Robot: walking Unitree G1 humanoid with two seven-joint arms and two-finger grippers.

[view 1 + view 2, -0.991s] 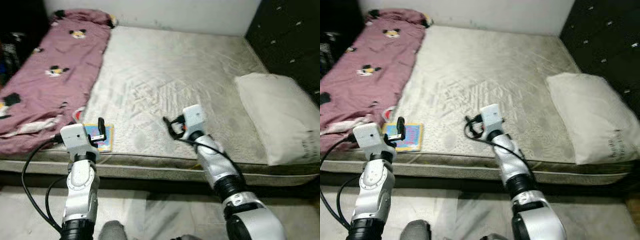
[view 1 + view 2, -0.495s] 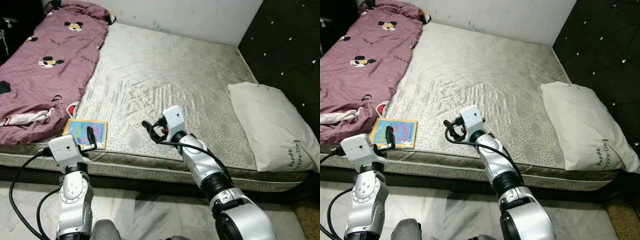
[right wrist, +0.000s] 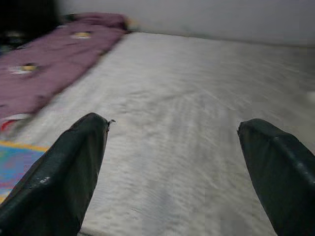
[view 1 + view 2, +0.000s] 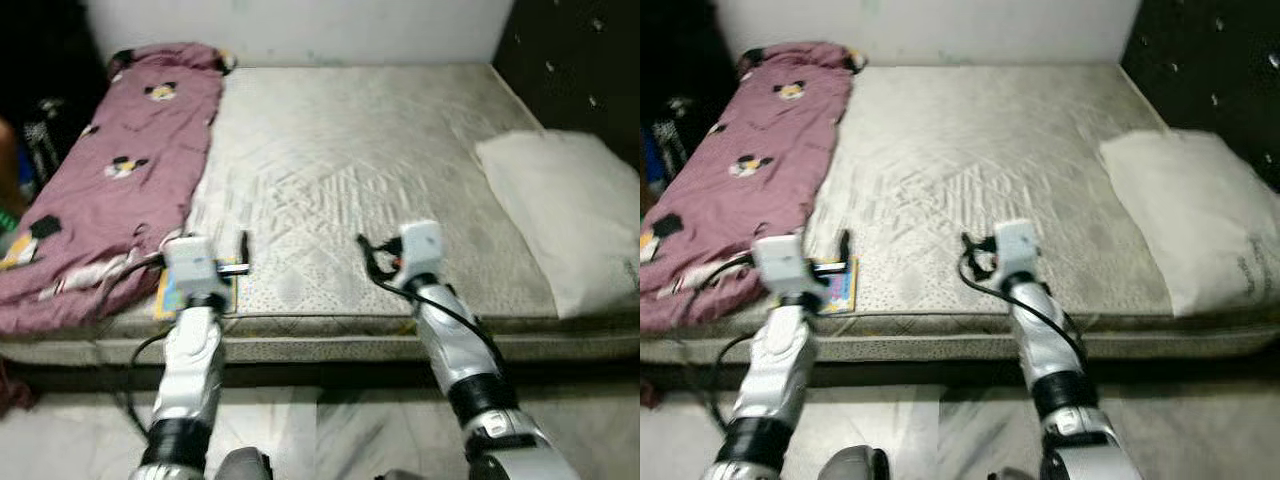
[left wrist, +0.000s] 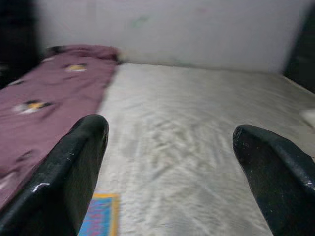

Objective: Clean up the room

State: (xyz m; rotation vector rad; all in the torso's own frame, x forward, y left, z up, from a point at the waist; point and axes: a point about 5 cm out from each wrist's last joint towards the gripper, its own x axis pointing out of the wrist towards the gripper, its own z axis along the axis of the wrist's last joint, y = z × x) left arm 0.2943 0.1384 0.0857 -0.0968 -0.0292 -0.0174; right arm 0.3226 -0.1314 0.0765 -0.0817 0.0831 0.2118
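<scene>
the robot stands at the foot edge of the bed (image 4: 350, 150), both arms raised over the mattress border. the left gripper (image 4: 243, 262) hovers just above the near edge, fingers (image 5: 74, 167) spread wide and holding nothing. the right gripper (image 4: 368, 258) hovers near the middle of the same edge, fingers (image 3: 69, 172) also released and empty.

the likely item to collect is the colourful book (image 4: 835, 283). it lies flat on the mattress at the near edge, just beside the crumpled pink blanket (image 4: 110, 180) and almost under the left wrist. a white pillow (image 4: 570, 210) rests at the right side, well apart from both grippers.

hazards, as judged from this position:
- the book is thin and lies flat on a soft mattress. fingers closing from above may press it into the padding and slip off without a grip.
- the book sits close to the bed edge. a sideways push may slide it off onto the floor.
- the blanket hem lies beside the book. a wide approach may snag the cloth and drag it along.
- the head views are blurred, so the book's exact outline is uncertain and aim may be off.
</scene>
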